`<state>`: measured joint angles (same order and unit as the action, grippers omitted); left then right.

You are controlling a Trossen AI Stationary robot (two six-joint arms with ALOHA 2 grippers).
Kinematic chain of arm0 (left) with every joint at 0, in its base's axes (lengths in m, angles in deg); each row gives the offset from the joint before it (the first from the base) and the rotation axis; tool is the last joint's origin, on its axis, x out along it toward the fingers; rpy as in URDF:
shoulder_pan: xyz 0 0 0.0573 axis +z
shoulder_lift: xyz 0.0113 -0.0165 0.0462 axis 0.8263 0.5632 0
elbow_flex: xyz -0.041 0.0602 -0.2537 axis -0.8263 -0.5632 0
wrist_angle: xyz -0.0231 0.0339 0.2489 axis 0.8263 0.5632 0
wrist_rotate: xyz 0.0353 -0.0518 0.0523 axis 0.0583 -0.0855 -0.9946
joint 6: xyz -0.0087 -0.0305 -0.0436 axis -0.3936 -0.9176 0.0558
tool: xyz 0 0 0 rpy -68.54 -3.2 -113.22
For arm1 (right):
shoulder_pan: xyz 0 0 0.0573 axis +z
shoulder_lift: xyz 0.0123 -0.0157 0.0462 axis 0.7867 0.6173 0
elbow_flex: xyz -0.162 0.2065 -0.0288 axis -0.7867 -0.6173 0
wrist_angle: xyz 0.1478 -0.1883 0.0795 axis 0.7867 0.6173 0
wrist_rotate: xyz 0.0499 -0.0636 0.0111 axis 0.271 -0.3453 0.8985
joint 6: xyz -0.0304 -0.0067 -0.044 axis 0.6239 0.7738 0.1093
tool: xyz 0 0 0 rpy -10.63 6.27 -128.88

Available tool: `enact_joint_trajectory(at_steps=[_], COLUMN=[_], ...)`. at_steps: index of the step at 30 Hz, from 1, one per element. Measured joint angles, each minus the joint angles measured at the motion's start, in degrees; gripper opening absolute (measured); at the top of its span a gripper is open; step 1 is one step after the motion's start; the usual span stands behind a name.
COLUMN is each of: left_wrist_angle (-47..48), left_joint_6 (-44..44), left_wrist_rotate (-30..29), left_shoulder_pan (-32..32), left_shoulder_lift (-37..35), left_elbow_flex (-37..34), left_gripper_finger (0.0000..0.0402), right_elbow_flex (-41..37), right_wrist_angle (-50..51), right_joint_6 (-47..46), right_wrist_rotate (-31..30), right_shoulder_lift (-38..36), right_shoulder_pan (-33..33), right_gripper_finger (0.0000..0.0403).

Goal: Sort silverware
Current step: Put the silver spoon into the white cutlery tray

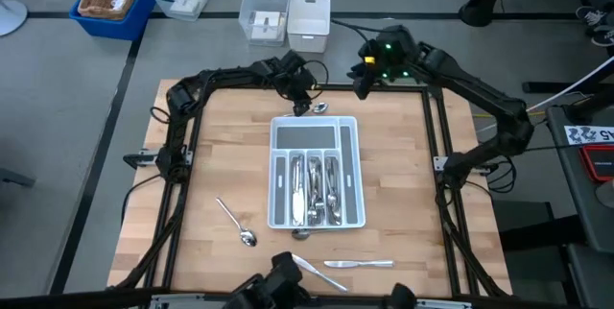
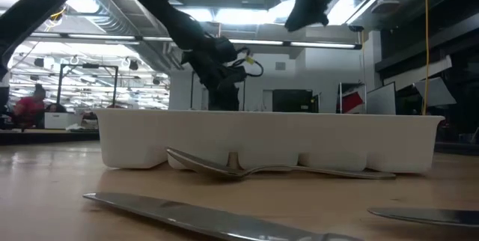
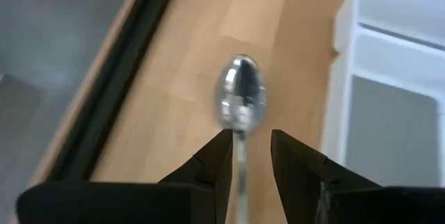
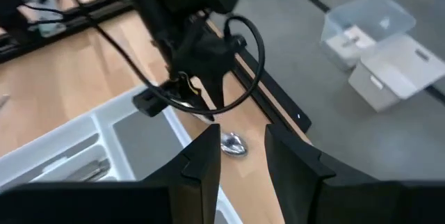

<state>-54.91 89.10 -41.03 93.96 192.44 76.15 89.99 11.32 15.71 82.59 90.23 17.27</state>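
Left gripper [image 1: 307,107] is down at the far edge of the counter [image 1: 403,155], just beyond the white tray [image 1: 351,170], its fingers [image 3: 215,161] part open above the handle of a spoon [image 3: 242,100]. The spoon's bowl pokes out past the fingertips, on the wood beside the tray's far end. Right gripper [image 4: 240,156] hangs up high near the far right corner, fingers apart, nothing between them. In the tray, the long slots hold a cluster of forks, knives and spoons [image 1: 315,192]. More pieces lie loose on the counter: a second spoon [image 1: 237,224] out to the tray's left, a knife [image 1: 360,264] near the front edge, and another piece [image 1: 321,273] just beside it.
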Motion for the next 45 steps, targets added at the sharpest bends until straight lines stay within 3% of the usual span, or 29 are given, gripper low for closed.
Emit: enact_joint_trajectory(at_steps=[10, 29, 33, 37, 45], left_wrist_angle=[2.8, -1.38, 1.81, 8.4, 11.42], left_joint_6=[2.08, 5.9, 5.93, 9.16, 10.12], left_wrist_rotate=[0.01, -1.7, -2.75, -8.92, -9.08], left_shoulder_pan=[-0.42, -1.88, -1.88, -1.7, 0.17], left_shoulder_lift=[2.91, 7.44, 7.49, 7.38, 7.38], left_elbow_flex=[0.79, 0.86, 1.29, 1.41, 1.34], left_gripper_finger=[0.0088, 0.0088, 0.0078, 0.0066, 0.0026], right_elbow_flex=[0.0, 0.0, 0.0, 0.0, 0.0], right_wrist_angle=[-0.4, -1.58, -1.49, -1.38, -0.99], right_joint_6=[0.76, 0.95, 1.0, 1.0, 1.0], right_wrist_rotate=[0.39, 0.56, 0.63, 0.73, 1.63], right_shoulder_lift=[5.51, 5.75, 5.75, 5.75, 5.74], right_shoulder_pan=[-0.7, -0.7, -0.7, -0.66, -0.67], right_gripper_finger=[0.0115, 0.0115, 0.0115, 0.0115, 0.0115])
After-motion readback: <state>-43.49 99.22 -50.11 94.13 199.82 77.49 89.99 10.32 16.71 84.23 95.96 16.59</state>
